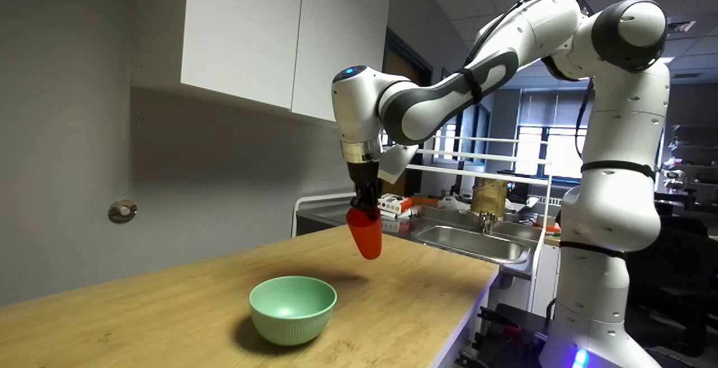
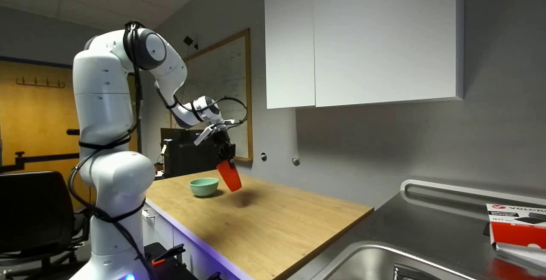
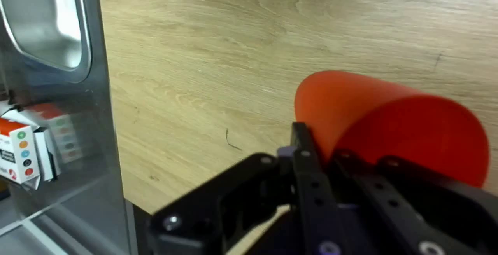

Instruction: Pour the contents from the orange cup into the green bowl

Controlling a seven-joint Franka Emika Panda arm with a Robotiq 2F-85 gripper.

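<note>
The orange cup (image 1: 367,240) hangs above the wooden table in both exterior views (image 2: 230,177), mouth up and slightly tilted. My gripper (image 3: 322,146) is shut on the cup's rim in the wrist view, one finger outside the wall and the other inside the mouth. The cup's side and red inside (image 3: 350,91) show there, but no contents can be seen. The green bowl (image 1: 291,323) stands upright on the table, apart from the cup and lower than it. It also shows in an exterior view (image 2: 204,188); it is out of the wrist view.
The wooden table (image 1: 415,289) ends beside a dark counter with a metal sink (image 1: 471,243). A red and white box (image 2: 518,228) lies on that counter. White wall cabinets (image 1: 247,31) hang above the table along the grey wall. A white rail frame (image 1: 541,256) stands by the sink.
</note>
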